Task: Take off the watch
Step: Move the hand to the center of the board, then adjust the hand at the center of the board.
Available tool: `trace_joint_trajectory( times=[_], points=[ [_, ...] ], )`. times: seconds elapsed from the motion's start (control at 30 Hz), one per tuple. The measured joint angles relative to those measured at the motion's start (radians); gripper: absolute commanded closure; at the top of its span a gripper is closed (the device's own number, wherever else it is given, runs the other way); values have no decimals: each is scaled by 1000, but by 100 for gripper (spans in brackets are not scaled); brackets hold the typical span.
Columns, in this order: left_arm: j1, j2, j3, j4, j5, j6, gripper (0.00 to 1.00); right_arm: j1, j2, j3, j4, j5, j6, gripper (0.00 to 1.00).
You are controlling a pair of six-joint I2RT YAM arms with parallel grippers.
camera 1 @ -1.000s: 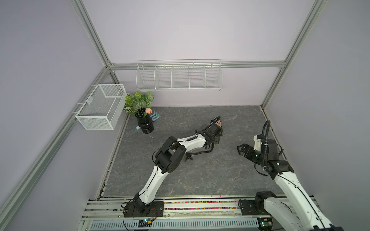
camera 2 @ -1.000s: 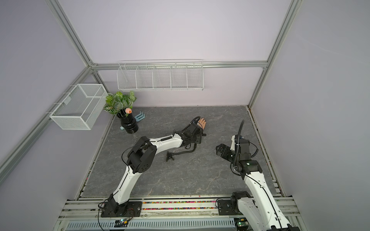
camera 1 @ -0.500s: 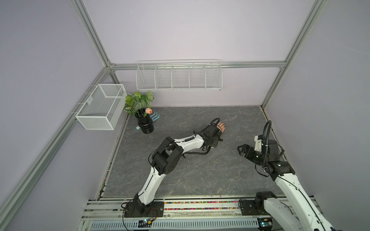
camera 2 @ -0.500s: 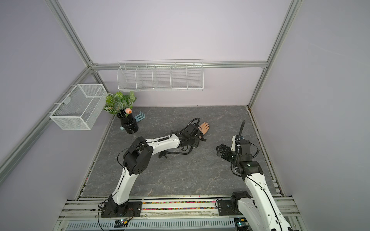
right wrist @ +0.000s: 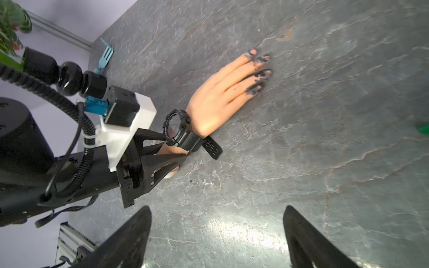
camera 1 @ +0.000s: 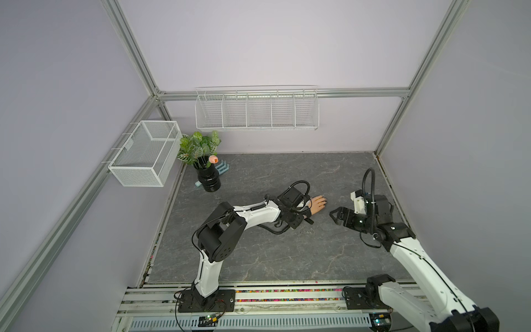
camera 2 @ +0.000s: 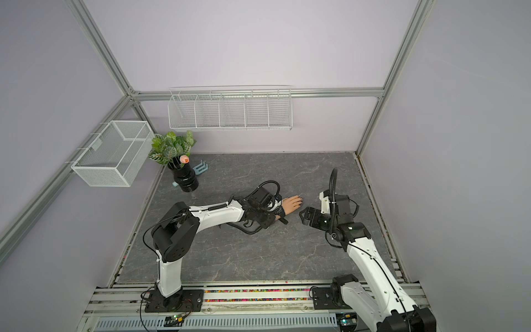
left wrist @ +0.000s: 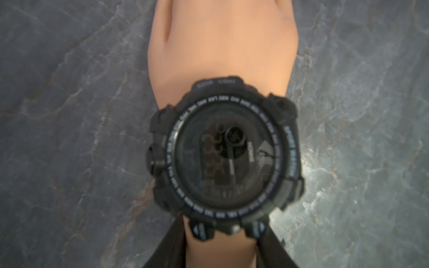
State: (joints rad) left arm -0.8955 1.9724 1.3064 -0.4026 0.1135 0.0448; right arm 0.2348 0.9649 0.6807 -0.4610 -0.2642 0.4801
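We hold the mannequin hand
Left gripper clasps its wrist behind the watch; right gripper stands spread wide.

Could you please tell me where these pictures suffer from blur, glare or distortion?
Left wrist view: the chunky all-black round wristwatch is out of focus, its bezel lettering smeared; right wrist view: lamp glare on the grey marbled tabletop, the black fingers of the right pincer blurred up close; both top views: evenly lit, the wide lens splaying the aluminium frame posts.
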Motion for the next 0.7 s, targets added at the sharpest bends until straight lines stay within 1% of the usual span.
trace_joint_trajectory(
  times=[0.1,0.2,0.3,0.4,0.57,0.63,0.7],
  points=[
    [1,-10,-17,-2,28,14,50,27,33,10,7,2,-2,11],
    [0,-21,-53,-2,39,24,31,29,40,10,10,14,-2,11],
    [-1,-33,-69,-5,33,21,21,29,40,13,12,18,-2,11],
    [-2,-40,-75,-9,13,20,16,29,40,14,15,26,-2,11],
    [-4,-111,-136,-7,-29,13,14,29,40,14,17,36,-2,11],
    [-23,-172,-159,-13,-92,3,13,29,40,14,17,40,-2,11],
    [-60,-234,-168,-16,-166,-8,13,29,40,14,18,40,-2,11]
  ],
)
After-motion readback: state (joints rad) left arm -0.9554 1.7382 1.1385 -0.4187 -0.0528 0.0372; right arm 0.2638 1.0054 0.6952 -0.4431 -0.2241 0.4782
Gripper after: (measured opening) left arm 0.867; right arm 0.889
